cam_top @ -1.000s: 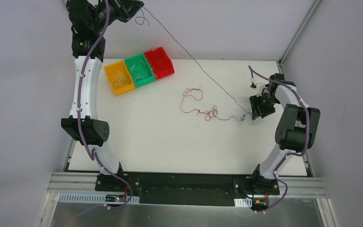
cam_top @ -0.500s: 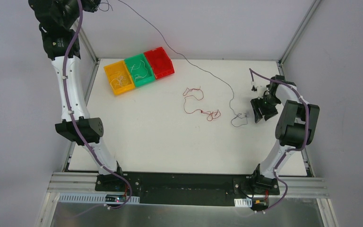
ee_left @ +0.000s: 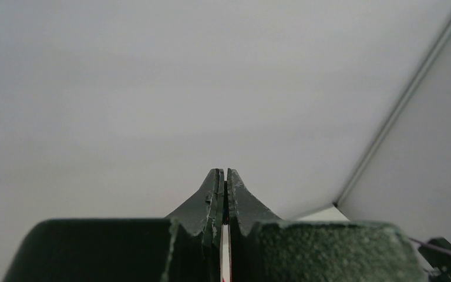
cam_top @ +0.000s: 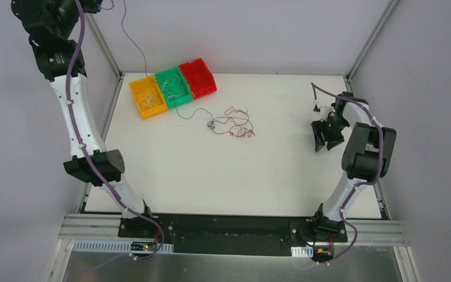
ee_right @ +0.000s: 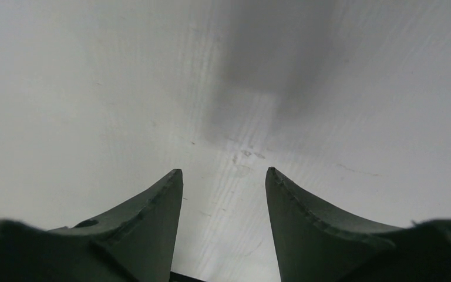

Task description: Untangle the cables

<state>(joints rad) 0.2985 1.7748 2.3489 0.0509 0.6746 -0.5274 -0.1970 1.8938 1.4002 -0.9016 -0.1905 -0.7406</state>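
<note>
A dark grey cable (cam_top: 211, 124) hangs from my left gripper (cam_top: 97, 4), which is raised high at the far left corner. The cable drops over the bins, and its lower end lies coiled on the table next to a tangled red cable (cam_top: 235, 124). In the left wrist view the left gripper (ee_left: 224, 176) is shut with a thin strand pinched between the jaws. My right gripper (cam_top: 323, 143) hovers low over the right side of the table, open and empty. It holds nothing in the right wrist view (ee_right: 224, 173) either, where only bare table shows.
Three bins stand in a row at the back left: yellow (cam_top: 139, 89), green (cam_top: 165, 74) and red (cam_top: 198, 77). The yellow and green ones hold thin whitish wires. Metal frame posts stand at the back corners.
My left arm swung further left and up, dragging the dark cable's free end and the red cable leftwards, away from the right gripper. The right gripper stayed in place and opened slightly more.
</note>
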